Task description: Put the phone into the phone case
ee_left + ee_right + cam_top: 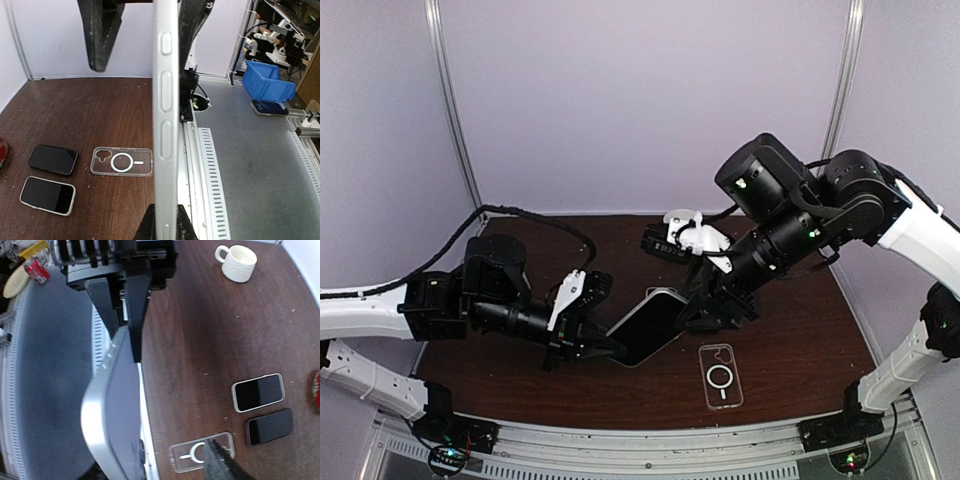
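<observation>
— Pincers first: what does each hold?
— Left pincer is closed on one end of the phone (165, 125), with a dark finger tight against each flat side. Right pincer straddles the other end, jaws partly apart. One finger lies against the phone, and the other stands clear of it with wall showing in the gap.
— And the containers?
— Phone case (121, 161), clear with a white ring, lies flat on the brown counter (75, 110), and only wood shows through it. A white mug (239, 262) stands upright farther off. A blue bin (267, 82) sits beyond the counter, and I cannot see into it.
— Where is the phone, and how does it look?
— It is held above the counter between the two arms, apart from the case. It has a silver edge, long buttons along one side and a dark screen. Two other handsets lie beside the case, one black (52, 160) and one white-rimmed (47, 195).
</observation>
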Controlling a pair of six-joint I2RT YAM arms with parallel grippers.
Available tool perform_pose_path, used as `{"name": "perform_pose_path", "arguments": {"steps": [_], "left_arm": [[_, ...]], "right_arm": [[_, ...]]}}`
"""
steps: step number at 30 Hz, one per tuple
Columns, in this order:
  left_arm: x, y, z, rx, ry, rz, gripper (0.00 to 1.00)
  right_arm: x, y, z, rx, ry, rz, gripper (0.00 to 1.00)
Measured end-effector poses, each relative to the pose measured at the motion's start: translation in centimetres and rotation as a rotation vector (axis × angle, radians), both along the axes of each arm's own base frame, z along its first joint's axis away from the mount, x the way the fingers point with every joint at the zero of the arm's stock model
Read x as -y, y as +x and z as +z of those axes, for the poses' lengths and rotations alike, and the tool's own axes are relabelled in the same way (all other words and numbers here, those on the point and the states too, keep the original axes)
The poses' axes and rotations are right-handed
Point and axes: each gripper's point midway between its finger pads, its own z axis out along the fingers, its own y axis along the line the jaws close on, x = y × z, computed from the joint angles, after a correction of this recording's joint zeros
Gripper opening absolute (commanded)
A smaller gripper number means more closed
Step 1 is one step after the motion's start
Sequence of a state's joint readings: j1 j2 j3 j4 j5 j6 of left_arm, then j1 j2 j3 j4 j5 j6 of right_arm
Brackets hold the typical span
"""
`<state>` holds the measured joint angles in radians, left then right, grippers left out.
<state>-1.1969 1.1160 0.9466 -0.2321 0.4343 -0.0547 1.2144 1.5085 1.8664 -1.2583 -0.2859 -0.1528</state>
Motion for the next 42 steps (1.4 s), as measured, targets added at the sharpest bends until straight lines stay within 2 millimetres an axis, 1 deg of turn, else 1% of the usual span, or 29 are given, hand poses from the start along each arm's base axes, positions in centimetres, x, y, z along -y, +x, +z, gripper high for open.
{"name": "perform_pose_path", "arguments": {"steps": [1, 3, 5, 6, 7, 9, 10, 12, 14, 16, 20, 25, 29, 33, 38, 42], "left_arm": [[-0.3, 0.0, -0.4, 0.013, -0.012, 0.018, 0.00], [-0.6, 0.8, -0.6, 0.046, -0.043, 0.079, 0.00], [-0.7, 2.4, -0.7, 0.097, -0.072, 0.175, 0.00], [-0.6, 3.1, -0.5, 0.124, -0.086, 0.221, 0.00], [-0.4, 3.9, -0.1, 0.155, -0.106, 0.273, 0.00], [-0.1, 5.1, 1.0, 0.212, -0.145, 0.351, 0.00], [0.1, 5.7, 1.7, 0.241, -0.171, 0.394, 0.00], [0.2, 6.9, 2.7, 0.283, -0.209, 0.476, 0.00], [0.2, 7.6, 3.2, 0.305, -0.229, 0.522, 0.00], [0.2, 8.3, 3.5, 0.318, -0.245, 0.564, 0.00], [0.2, 9.0, 3.9, 0.327, -0.262, 0.609, 0.00], [0.1, 9.1, 4.6, 0.326, -0.290, 0.623, 0.00], [0.1, 9.0, 5.1, 0.306, -0.315, 0.626, 0.00], [0.2, 8.9, 5.2, 0.289, -0.327, 0.622, 0.00], [0.3, 8.7, 5.3, 0.272, -0.334, 0.613, 0.00], [0.4, 8.5, 5.3, 0.258, -0.339, 0.601, 0.00]], "right_arm": [[-0.1, 0.5, 0.0, 0.006, 0.014, -0.045, 0.66], [-0.1, 1.9, -0.1, 0.029, 0.072, -0.174, 0.71], [0.1, 3.4, -0.2, 0.052, 0.184, -0.323, 0.72], [0.4, 4.1, -0.2, 0.062, 0.253, -0.396, 0.72], [0.7, 4.6, -0.3, 0.070, 0.326, -0.462, 0.74], [0.8, 5.4, 0.1, 0.080, 0.469, -0.572, 0.83], [0.4, 5.6, 0.6, 0.081, 0.532, -0.608, 0.87], [-1.2, 5.6, 2.1, 0.089, 0.642, -0.657, 0.96], [-3.2, 5.4, 3.3, 0.092, 0.728, -0.689, 0.99], [-4.7, 5.5, 3.9, 0.111, 0.769, -0.725, 0.99], [-6.1, 7.1, 4.3, 0.132, 0.829, -0.824, 1.00], [-6.5, 7.7, 4.6, 0.132, 0.880, -0.881, 0.99], [-6.3, 8.0, 4.9, 0.134, 0.909, -0.907, 0.99], [-6.0, 8.1, 4.3, 0.141, 0.895, -0.917, 0.99], [-5.9, 8.5, 3.8, 0.142, 0.877, -0.923, 0.88], [-6.3, 8.4, 3.8, 0.139, 0.863, -0.885, 0.81]]}}
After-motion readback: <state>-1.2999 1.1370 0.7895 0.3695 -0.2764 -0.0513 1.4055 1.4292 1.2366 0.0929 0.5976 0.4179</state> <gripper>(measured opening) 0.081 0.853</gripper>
